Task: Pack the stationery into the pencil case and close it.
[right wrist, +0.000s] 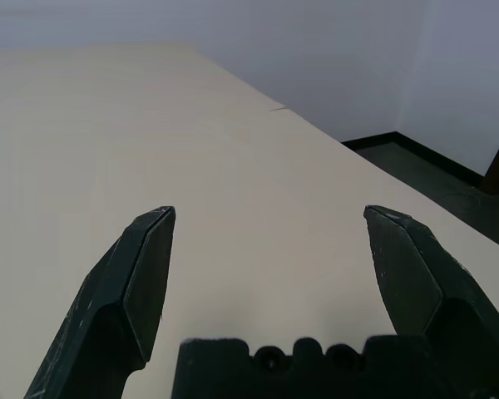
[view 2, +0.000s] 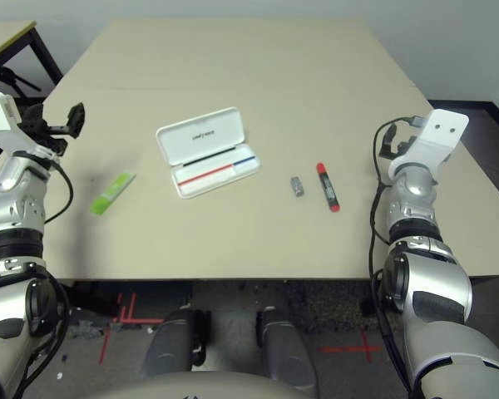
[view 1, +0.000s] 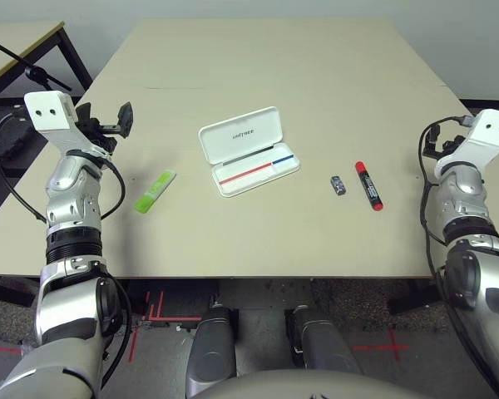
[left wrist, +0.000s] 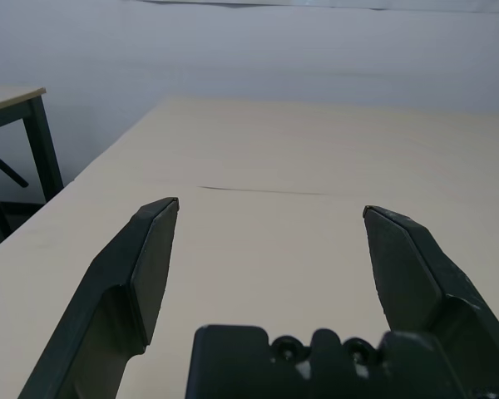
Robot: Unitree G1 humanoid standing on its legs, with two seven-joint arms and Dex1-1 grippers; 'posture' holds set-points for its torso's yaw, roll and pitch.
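The pencil case (view 1: 237, 135) lies open at the middle of the table, its white lid tilted back and a red-and-blue stripe showing in its shallow base (view 1: 258, 172). To its left lies a lime-green highlighter (view 1: 155, 190). On its right a tiny grey-black block (view 1: 338, 184) sits beside a red marker (view 1: 368, 184) with a black label. My left gripper (view 1: 108, 123) hovers open and empty above the table's left edge, behind the highlighter; its fingers (left wrist: 150, 258) stand wide apart. My right gripper (right wrist: 269, 212) is open and empty over the table's right edge, well right of the marker.
The beige table (view 1: 266, 75) stretches far back behind the case. A second table (view 1: 21, 41) and a black stand (view 1: 33, 73) stand off to the far left. Dark floor (right wrist: 432, 158) lies beyond the table's right edge.
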